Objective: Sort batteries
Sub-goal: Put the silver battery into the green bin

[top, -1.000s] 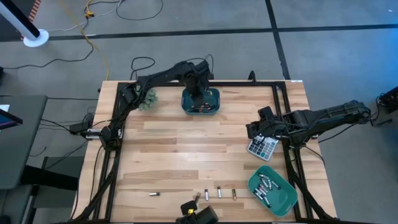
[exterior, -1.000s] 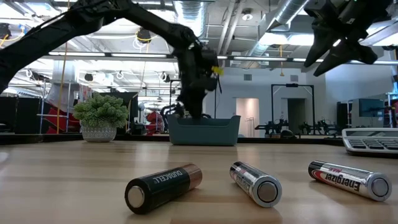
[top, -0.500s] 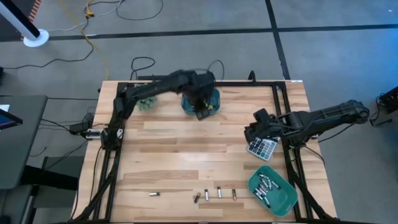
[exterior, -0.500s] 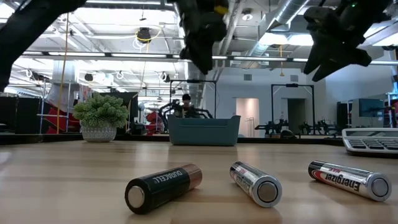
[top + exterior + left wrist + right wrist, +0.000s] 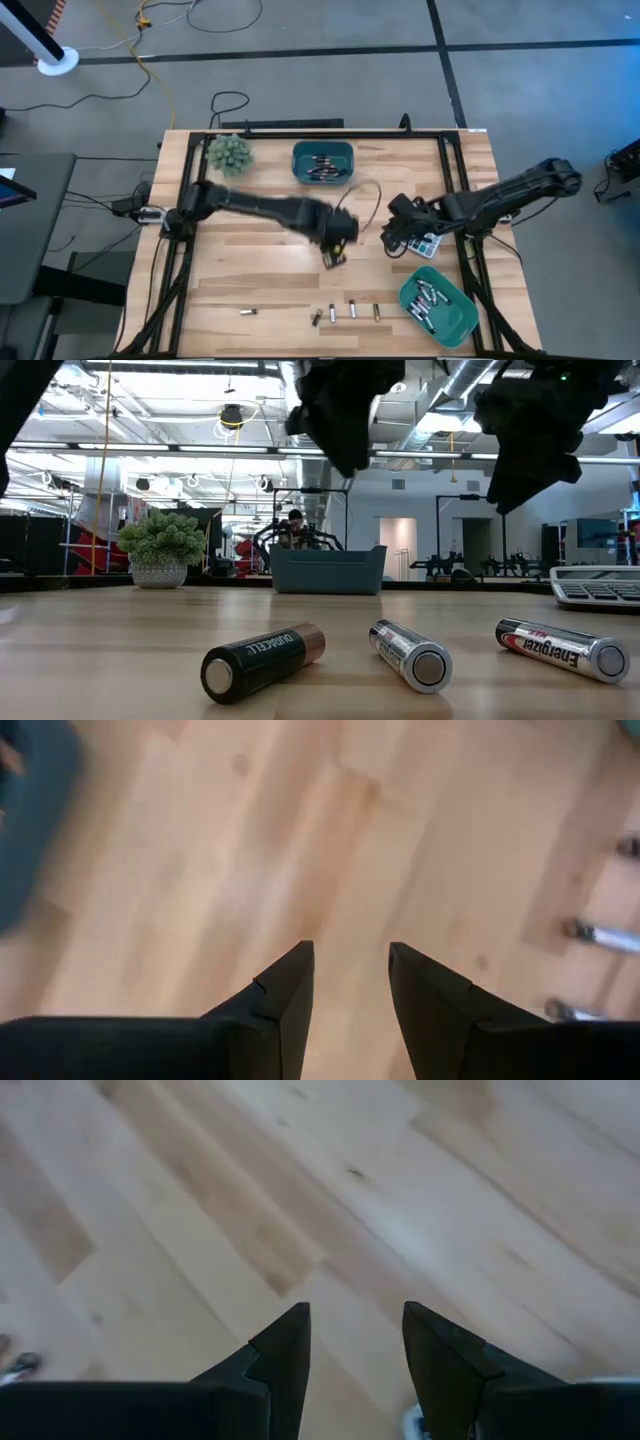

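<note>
Several small loose batteries lie on their sides in a row by the table's near edge; three of them fill the low view's foreground. More lie in the far teal bin and in the near-right teal bin. My left gripper hangs open and empty over the mid-table, between the far bin and the loose row. My right gripper is open and empty over bare wood just left of the calculator.
A small potted plant stands at the far left. The grey-white calculator lies by the right rail, partly under my right arm. One battery lies apart, left of the row. Bare wood spreads across the table's left half and centre.
My left gripper has swung away from the far teal bin toward the near edge, and now hangs over the middle of the table. My right gripper has drifted left and slightly nearer, off the calculator. The batteries on the table have stayed where they were.
</note>
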Robot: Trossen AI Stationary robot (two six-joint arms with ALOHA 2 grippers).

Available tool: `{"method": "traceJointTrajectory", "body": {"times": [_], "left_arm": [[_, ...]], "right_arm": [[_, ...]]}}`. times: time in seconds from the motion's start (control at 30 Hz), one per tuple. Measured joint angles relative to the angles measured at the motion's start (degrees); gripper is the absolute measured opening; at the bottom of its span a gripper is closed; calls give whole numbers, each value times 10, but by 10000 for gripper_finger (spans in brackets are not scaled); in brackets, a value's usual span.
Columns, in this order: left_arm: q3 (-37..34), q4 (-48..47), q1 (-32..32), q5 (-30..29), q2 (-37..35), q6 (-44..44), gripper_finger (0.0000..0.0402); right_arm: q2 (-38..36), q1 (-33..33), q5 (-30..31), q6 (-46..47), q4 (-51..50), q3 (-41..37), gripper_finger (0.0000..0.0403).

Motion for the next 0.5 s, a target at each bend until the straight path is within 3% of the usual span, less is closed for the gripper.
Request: {"method": "traceJointTrajectory", "body": {"times": [0.27,0.5], "left_arm": [[-113,33,-87,-51,-38,-90,125],[-326,152,-121,-58,-174,-121,125]], "right_arm": [[63,32,0,0,42,68,177],[207,41,0,9,23,212,177]]}}
